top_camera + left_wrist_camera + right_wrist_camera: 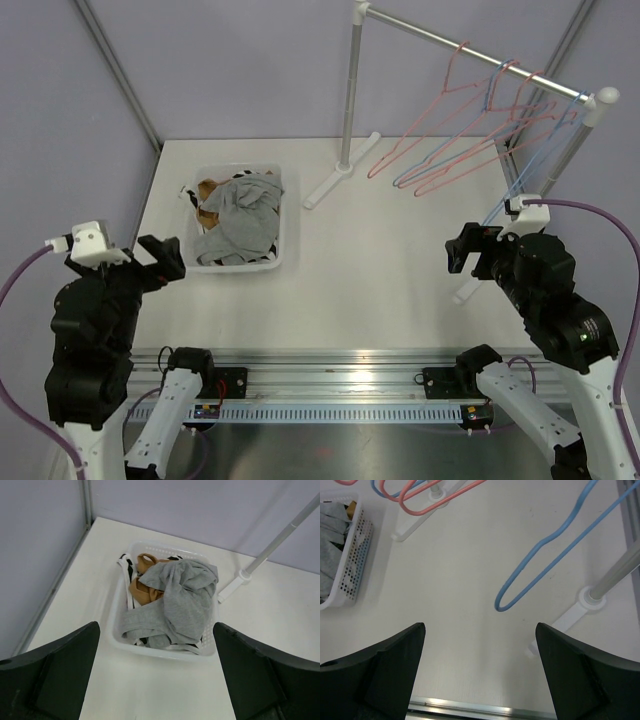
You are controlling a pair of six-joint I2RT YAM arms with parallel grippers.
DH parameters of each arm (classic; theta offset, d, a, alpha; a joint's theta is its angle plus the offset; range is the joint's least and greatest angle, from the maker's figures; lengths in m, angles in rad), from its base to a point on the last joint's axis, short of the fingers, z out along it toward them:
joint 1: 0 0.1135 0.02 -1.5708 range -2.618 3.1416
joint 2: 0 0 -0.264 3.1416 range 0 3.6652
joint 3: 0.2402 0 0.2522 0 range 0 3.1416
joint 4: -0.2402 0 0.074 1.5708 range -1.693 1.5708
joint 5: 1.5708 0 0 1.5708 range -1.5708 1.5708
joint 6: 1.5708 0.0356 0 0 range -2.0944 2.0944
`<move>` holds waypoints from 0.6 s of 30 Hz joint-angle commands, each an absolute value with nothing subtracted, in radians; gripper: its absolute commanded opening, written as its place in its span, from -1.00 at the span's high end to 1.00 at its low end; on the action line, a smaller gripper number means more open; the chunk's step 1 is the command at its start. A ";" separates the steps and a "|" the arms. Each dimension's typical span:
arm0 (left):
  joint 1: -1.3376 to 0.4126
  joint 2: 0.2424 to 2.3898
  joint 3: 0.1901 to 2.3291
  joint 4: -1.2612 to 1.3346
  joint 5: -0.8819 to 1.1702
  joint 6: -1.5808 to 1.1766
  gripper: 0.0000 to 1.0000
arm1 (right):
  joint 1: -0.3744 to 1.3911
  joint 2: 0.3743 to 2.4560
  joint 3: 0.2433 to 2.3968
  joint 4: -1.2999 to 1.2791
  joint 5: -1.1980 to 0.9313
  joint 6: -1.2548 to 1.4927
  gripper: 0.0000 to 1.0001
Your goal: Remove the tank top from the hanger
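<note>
A grey tank top (182,597) lies crumpled in a white basket (165,652) on top of other clothes, seen in the left wrist view. The same grey heap (240,222) fills the basket (285,215) at the table's left. Several pink hangers (450,140) and two blue hangers (530,170) hang bare from the rail (450,40); one blue hanger's loop (540,545) shows in the right wrist view. My left gripper (165,258) (155,630) stands open just in front of the basket, holding nothing. Near the rack's right post, my right gripper (462,255) (480,626) is open and empty, below one blue hanger.
The rack's left post (350,90) and its white foot (335,180) stand right of the basket. The right post's foot (585,602) is near my right gripper. Tan and black-and-white clothes (142,580) lie under the grey one. A metal rail (330,375) runs along the near edge.
</note>
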State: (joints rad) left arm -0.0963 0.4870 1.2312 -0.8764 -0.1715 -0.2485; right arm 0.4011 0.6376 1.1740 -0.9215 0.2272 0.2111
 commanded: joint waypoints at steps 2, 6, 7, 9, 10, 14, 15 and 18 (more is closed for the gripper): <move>-0.100 0.437 1.204 -0.992 -0.249 -0.172 -0.98 | 0.402 0.612 1.155 -0.907 0.327 0.170 -0.99; -0.115 0.345 1.132 -1.008 -0.116 -0.118 -0.98 | 0.400 0.575 1.140 -0.916 0.350 0.170 -0.99; -0.117 0.330 1.115 -1.002 -0.118 -0.126 -0.98 | 0.402 0.559 1.135 -0.916 0.353 0.172 -0.99; -0.117 0.287 1.083 -0.993 -0.124 -0.130 -0.98 | 0.402 0.537 1.114 -0.910 0.348 0.170 -0.99; -0.117 0.272 1.056 -0.986 -0.126 -0.135 -0.98 | 0.402 0.516 1.106 -0.907 0.348 0.169 -0.99; -0.118 0.224 1.034 -0.953 -0.123 -0.124 -0.98 | 0.400 0.477 1.062 -0.865 0.344 0.166 -0.99; -0.120 0.222 1.029 -0.947 -0.114 -0.123 -0.98 | 0.400 0.474 1.055 -0.859 0.342 0.169 -0.99; -0.120 0.232 1.019 -0.937 -0.098 -0.127 -0.98 | 0.402 0.477 1.042 -0.838 0.334 0.184 -0.99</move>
